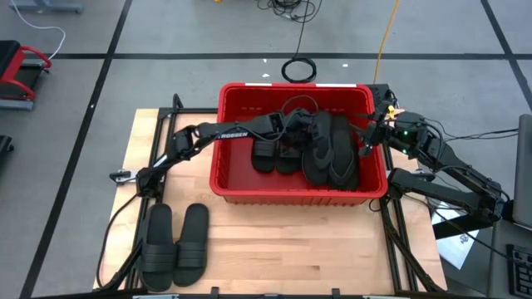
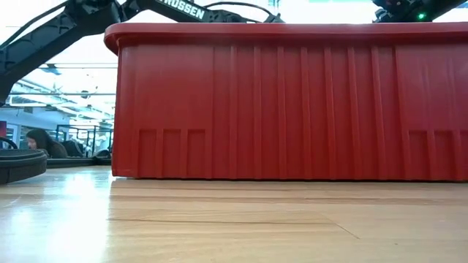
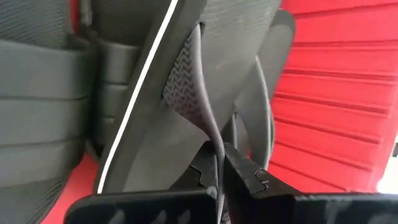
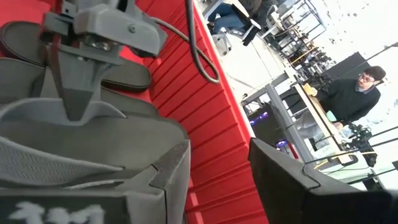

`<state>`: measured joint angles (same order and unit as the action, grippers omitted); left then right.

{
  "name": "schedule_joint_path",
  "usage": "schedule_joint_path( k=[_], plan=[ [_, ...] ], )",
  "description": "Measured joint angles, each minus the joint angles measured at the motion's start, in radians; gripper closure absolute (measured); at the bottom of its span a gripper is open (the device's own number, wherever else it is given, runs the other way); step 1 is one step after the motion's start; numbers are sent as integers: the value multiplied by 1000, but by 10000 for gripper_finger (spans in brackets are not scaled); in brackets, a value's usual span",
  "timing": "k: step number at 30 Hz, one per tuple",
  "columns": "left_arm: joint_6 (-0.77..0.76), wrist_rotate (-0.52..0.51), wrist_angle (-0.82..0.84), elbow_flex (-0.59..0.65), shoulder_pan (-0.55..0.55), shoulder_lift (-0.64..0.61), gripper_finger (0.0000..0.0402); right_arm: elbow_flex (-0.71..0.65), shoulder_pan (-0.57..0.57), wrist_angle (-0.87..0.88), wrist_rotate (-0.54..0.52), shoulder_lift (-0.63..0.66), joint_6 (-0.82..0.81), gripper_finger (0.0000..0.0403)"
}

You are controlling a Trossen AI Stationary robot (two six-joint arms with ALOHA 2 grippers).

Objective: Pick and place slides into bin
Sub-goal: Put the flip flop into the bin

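Observation:
The red bin (image 1: 295,193) stands at mid-table and fills the low view (image 2: 292,109). Inside it lie two ribbed-strap slides (image 1: 274,154) and two thong flip-flops (image 1: 332,154). My left gripper (image 1: 309,126) reaches into the bin from the table's left and is shut on a flip-flop's strap (image 3: 219,163). My right gripper (image 1: 364,145) is open (image 4: 217,155) just inside the bin's right wall, beside the flip-flops. Two more ribbed slides (image 1: 174,243) lie flat, side by side, on the table's near left. My left gripper pinches the flip-flop's thin thong strap (image 3: 210,134) between its two fingertips, which lie across the strap. The flip-flop's sole (image 3: 155,143) stands tilted against the other sandals in the bin. Whether my right gripper's finger (image 4: 171,171) touches the flip-flop beside it, I cannot tell.
The bin's ribbed right wall (image 4: 205,124) runs close by my right gripper. A coiled cable (image 1: 298,68) lies on the floor beyond the table. Papers (image 1: 453,241) lie at the right. A person (image 4: 357,93) stands in the room; another person (image 2: 36,139) sits far off.

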<state>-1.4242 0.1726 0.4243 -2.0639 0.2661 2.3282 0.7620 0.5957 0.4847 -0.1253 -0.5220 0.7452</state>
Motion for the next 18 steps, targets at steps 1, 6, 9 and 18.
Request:
schedule_joint_path(
  k=[1, 6, 9, 18],
  plan=[
    [-1, 6, -10, 0, 0, 2, 401, 0, 0, 0, 0, 0, 0, 248],
    [-22, 7, -38, -1, -1, 7, 402, 0, 0, 0, 0, 0, 0, 248],
    [-15, 8, -32, 0, 3, 13, 401, 0, 0, 0, 0, 0, 0, 248],
    [13, 37, -98, 0, 2, 13, 352, 0, 0, 0, 0, 0, 4, 248]
  ],
)
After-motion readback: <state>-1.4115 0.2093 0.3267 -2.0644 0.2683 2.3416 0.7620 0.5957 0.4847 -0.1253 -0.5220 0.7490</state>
